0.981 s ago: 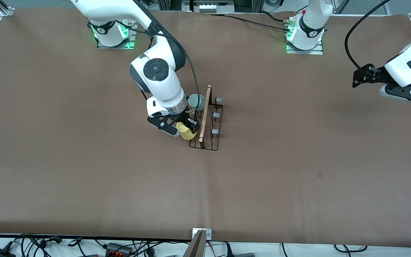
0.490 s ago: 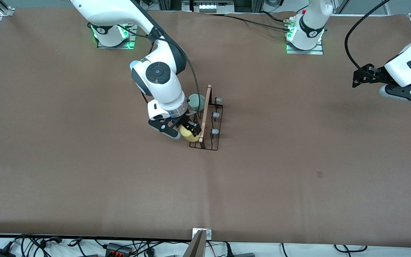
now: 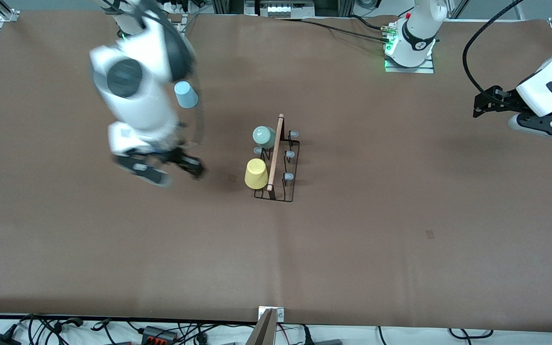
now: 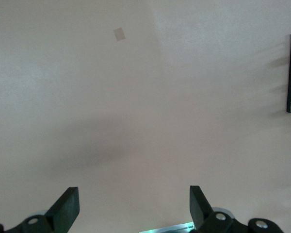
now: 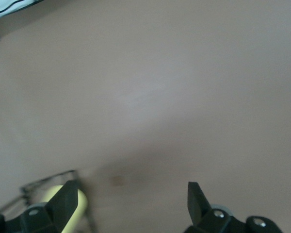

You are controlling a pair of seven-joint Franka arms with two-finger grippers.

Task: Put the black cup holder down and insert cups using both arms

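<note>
The black cup holder (image 3: 278,160) stands near the middle of the worktop (image 3: 381,249), its wooden rod (image 3: 275,152) running along the top. On the side toward the right arm's end, a mint-green cup (image 3: 263,136) and a yellow cup (image 3: 256,173) sit upside down on its pegs, the yellow one nearer the front camera. A light blue cup (image 3: 186,94) stands upside down on the worktop, well apart from the holder and nearer the right arm's base. The right tool (image 3: 168,165) hangs over bare worktop beside the holder, fingers spread wide and empty, clear of the yellow cup. The left tool (image 3: 489,103) waits over the left arm's end of the worktop, fingers apart and empty, well apart from the holder.
</note>
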